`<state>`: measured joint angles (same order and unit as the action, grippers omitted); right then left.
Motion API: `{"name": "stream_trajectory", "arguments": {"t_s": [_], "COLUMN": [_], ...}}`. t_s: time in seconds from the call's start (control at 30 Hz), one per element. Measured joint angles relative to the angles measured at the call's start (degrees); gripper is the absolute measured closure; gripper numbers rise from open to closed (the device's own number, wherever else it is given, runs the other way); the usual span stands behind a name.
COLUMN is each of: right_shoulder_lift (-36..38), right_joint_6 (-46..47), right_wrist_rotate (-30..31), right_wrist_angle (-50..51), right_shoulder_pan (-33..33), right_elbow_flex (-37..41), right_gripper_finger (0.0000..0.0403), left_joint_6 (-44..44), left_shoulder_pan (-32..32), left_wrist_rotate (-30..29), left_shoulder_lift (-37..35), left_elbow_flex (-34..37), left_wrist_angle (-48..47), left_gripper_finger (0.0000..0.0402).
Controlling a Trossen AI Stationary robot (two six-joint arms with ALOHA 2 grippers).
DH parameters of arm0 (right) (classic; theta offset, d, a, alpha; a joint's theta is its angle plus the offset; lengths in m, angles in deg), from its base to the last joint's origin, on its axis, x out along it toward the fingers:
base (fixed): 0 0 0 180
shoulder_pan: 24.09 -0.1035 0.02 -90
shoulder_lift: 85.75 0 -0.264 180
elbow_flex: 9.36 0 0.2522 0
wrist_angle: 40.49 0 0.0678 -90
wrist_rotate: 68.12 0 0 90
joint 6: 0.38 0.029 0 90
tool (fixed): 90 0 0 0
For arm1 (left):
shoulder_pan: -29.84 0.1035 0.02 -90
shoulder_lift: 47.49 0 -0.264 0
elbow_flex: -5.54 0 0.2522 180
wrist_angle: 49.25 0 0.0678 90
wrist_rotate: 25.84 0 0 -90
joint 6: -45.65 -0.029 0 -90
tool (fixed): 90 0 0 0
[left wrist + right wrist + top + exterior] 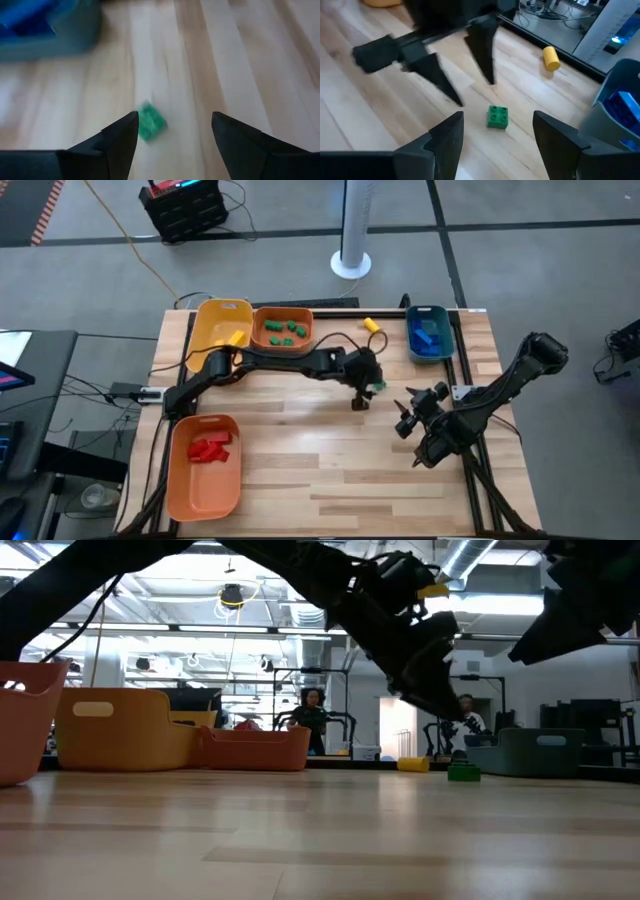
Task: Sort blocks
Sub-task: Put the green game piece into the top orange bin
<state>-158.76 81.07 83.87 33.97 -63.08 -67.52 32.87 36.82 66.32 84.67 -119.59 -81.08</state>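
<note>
Most blocks are binned; I hover my left tool (172,132), open and empty, over the green brick (150,121), one yellow block (371,325) left.

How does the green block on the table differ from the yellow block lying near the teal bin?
The green block is square with studs on top; the yellow block looks rounded.
The green block lies just below the open left tool; the yellow block lies apart, near the table's edge.
Both rest loose on the wood, outside any bin.
</note>
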Motion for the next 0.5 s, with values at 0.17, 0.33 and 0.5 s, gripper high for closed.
{"name": "stream_trajectory", "arguments": {"t_s": [0.17, 0.33, 0.5], "right_shoulder_lift": [-0.10, -0.02, -0.04], "right_joint_6": [-0.32, -3.73, -18.56], "right_wrist_rotate": [-0.39, -0.79, -2.81], "right_wrist_angle": [-3.67, -14.51, -29.72], "right_shoulder_pan": [-1.20, 0.85, 6.10], "right_elbow_flex": [4.03, 11.10, 15.17], "right_gripper_finger": [0.0155, 0.0155, 0.0155], "left_joint_6": [-4.80, -6.58, -5.11], "left_shoulder_pan": [-3.72, -5.78, -6.56], "left_wrist_rotate": [-11.87, -18.89, -17.01], "left_shoulder_lift": [-1.71, -2.96, -4.62], "left_elbow_flex": [0.11, 0.04, -0.04], "left_wrist_angle": [-8.60, -14.18, -13.83], "left_gripper_finger": [0.0157, 0.0157, 0.0171]}}
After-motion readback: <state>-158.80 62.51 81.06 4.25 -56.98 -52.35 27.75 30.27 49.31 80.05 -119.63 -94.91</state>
